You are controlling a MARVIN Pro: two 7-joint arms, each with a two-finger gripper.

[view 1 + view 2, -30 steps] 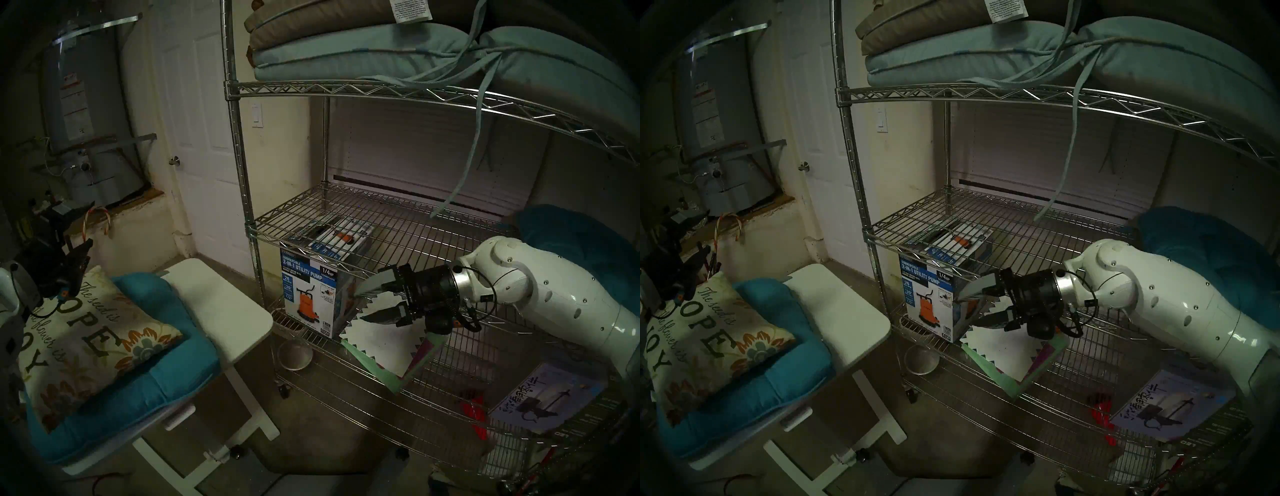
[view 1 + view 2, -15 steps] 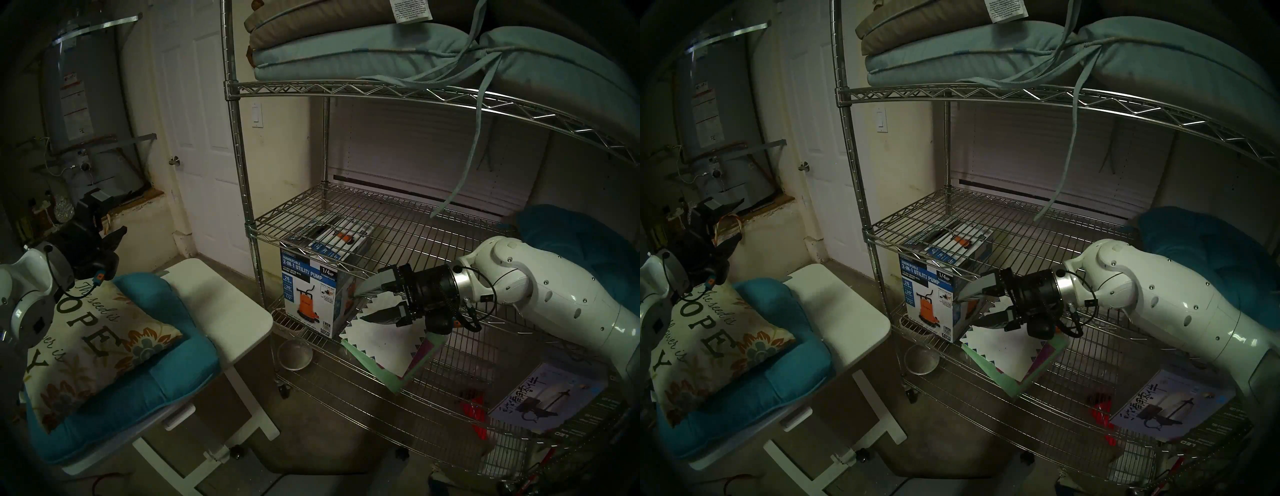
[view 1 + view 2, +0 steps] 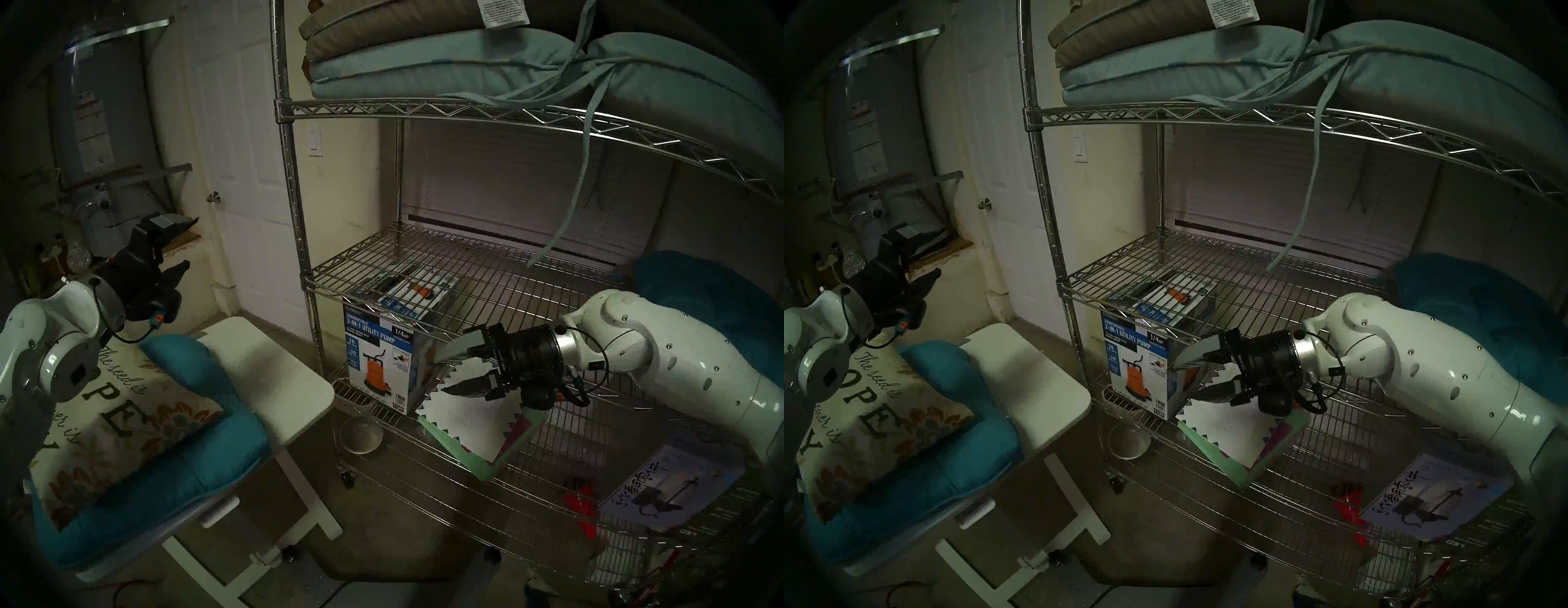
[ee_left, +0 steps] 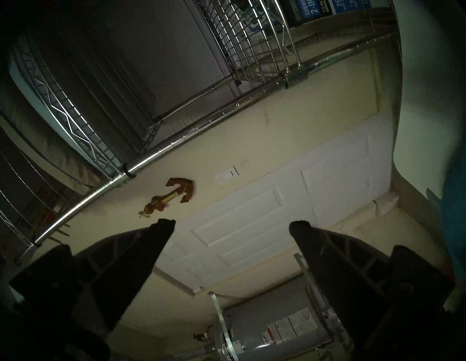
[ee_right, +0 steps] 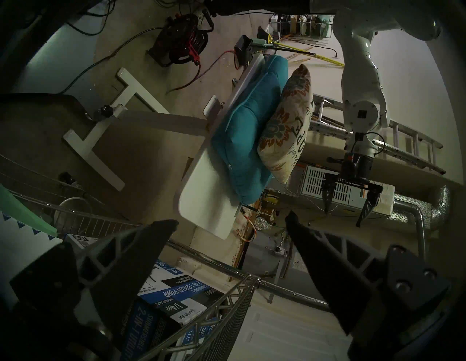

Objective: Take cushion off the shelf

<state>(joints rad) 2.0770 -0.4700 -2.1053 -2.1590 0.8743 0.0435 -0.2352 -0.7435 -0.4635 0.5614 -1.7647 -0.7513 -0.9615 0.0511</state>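
Observation:
The cushion (image 3: pixel 119 420), a cream pillow with "HOPE" lettering and a flower print, lies on a teal seat cushion (image 3: pixel 191 467) on the small white table (image 3: pixel 275 373). It also shows in the right wrist view (image 5: pixel 287 126). My left gripper (image 3: pixel 191 243) is open and empty, in the air above and behind the cushion, apart from it. My right gripper (image 3: pixel 441 374) is open and empty, in front of the chrome wire shelf (image 3: pixel 297 191) by its middle tier, next to a pump box (image 3: pixel 382 361).
Pale blue-grey tied pads (image 3: pixel 424 63) fill the top tier. A teal cushion (image 3: pixel 700 297) sits on the middle tier at the right. A white card (image 3: pixel 471 424) lies below my right gripper. A metal bowl (image 3: pixel 362 434) stands low on the shelf. A water heater (image 3: pixel 97 127) and a door (image 3: pixel 246 170) are behind.
My left gripper has swung to the right, open. The cushion has stayed on the table. The right arm has not moved.

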